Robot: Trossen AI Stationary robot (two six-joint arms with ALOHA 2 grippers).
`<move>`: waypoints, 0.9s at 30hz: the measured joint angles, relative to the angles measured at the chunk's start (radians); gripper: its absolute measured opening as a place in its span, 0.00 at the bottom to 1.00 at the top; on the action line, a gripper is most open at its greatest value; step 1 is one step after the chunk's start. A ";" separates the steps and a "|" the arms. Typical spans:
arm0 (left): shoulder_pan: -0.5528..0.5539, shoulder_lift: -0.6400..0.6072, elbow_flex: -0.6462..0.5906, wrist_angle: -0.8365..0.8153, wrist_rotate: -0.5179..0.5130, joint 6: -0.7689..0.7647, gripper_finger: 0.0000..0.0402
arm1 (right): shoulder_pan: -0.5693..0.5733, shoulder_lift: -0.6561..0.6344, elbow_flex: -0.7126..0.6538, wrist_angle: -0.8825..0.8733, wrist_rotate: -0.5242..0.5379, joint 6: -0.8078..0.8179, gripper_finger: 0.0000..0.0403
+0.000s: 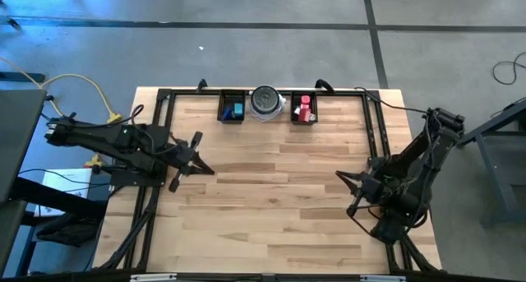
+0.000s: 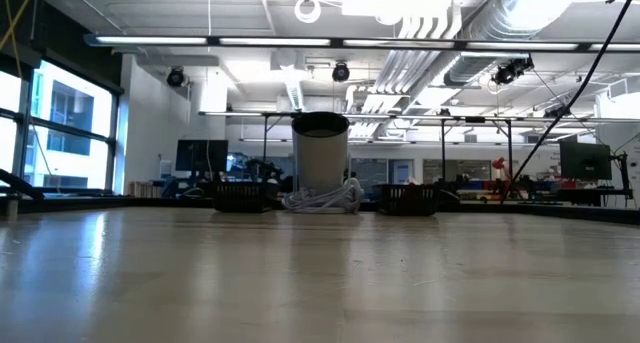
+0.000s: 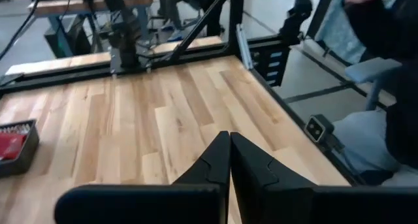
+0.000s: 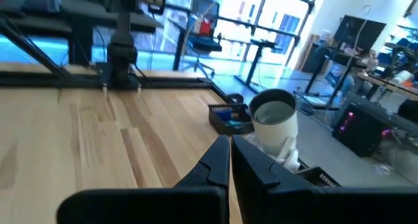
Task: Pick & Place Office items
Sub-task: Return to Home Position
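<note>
The office items lie in two black trays at the table's far edge. Blue and teal pieces (image 1: 236, 110) sit in the left tray (image 1: 223, 107), which also shows in the right wrist view (image 4: 230, 117). Red and pink pieces (image 1: 305, 108) sit in the right tray (image 1: 294, 117); red shows in the left wrist view (image 3: 12, 145). My left gripper (image 1: 202, 168) (image 3: 230, 140) hovers shut over the table's left side. My right gripper (image 1: 339, 176) (image 4: 230, 144) hovers shut over the right side. Both hold nothing. Neither shows in the low view.
A round silver-grey container (image 1: 265, 102) (image 4: 274, 121) (image 2: 320, 161) stands between the trays, on white cord-like stuff. A black frame (image 1: 374, 126) borders the table's sides. Bare wood (image 1: 271, 200) spans the middle and near part. A seated person (image 3: 385, 87) is beyond the table's edge.
</note>
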 joint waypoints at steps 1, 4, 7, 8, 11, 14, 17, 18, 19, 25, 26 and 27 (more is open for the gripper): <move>-0.008 -0.006 0.000 0.002 -0.007 -0.001 0.00 | 0.005 -0.014 -0.016 0.000 0.006 0.018 0.01; -0.022 -0.038 0.000 -0.007 -0.041 -0.009 0.00 | 0.037 -0.069 -0.079 -0.003 0.039 0.079 0.01; -0.023 -0.079 0.000 -0.012 -0.049 -0.023 0.00 | 0.099 -0.145 -0.142 -0.003 0.058 0.167 0.01; -0.023 -0.090 0.000 -0.013 -0.049 -0.029 0.00 | 0.123 -0.171 -0.160 -0.003 0.070 0.196 0.01; -0.026 -0.116 -0.001 -0.013 -0.045 -0.043 0.00 | 0.190 -0.233 -0.175 0.002 0.084 0.227 0.01; -0.036 -0.129 -0.018 -0.014 -0.030 -0.042 0.00 | 0.245 -0.277 -0.175 0.020 0.091 0.185 0.01; -0.046 -0.134 -0.045 -0.016 -0.027 -0.043 0.00 | 0.313 -0.307 -0.175 0.026 0.113 0.140 0.01; -0.048 -0.134 -0.055 -0.016 -0.027 -0.043 0.00 | 0.338 -0.315 -0.175 0.033 0.125 0.135 0.01; -0.049 -0.134 -0.067 -0.015 -0.027 -0.047 0.00 | 0.363 -0.320 -0.175 0.036 0.128 0.132 0.01; -0.048 -0.134 -0.102 -0.004 -0.044 -0.076 0.00 | 0.462 -0.318 -0.175 0.053 0.128 0.126 0.01; -0.048 -0.134 -0.103 0.006 -0.044 -0.076 0.00 | 0.467 -0.319 -0.175 0.056 0.128 0.115 0.01; -0.048 -0.134 -0.103 0.014 -0.044 -0.075 0.00 | 0.468 -0.316 -0.175 0.064 0.129 0.102 0.01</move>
